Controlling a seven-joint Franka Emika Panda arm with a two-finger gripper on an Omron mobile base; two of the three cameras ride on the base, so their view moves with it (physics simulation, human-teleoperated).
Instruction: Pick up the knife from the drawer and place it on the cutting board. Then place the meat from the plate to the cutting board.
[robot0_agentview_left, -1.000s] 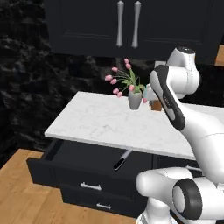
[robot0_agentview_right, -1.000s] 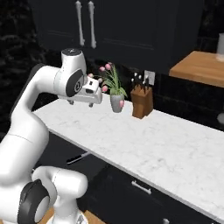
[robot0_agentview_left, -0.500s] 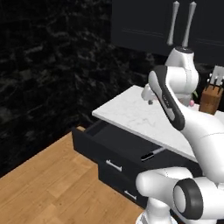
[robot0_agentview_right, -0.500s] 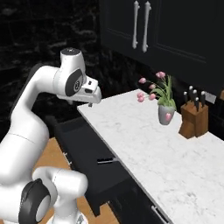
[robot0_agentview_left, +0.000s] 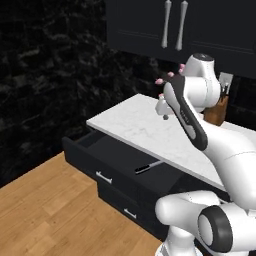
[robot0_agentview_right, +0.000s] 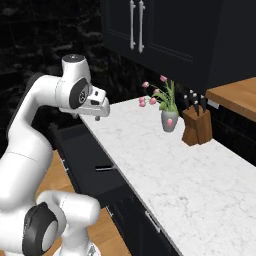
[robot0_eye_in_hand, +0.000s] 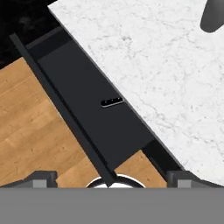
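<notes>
We've got our gripper (robot0_agentview_right: 99, 112) hanging wide open and empty up above the marble surface (robot0_agentview_right: 165, 160) edge, looking down at the pulled-out drawer (robot0_agentview_left: 117, 162), probably because the knife (robot0_agentview_left: 148, 167) sits half tucked under that edge, handle poking out for grabbing.

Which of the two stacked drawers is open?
The upper drawer, pulled out beneath the counter, with the knife handle lying inside. The lower drawer sits shut behind it.
</notes>
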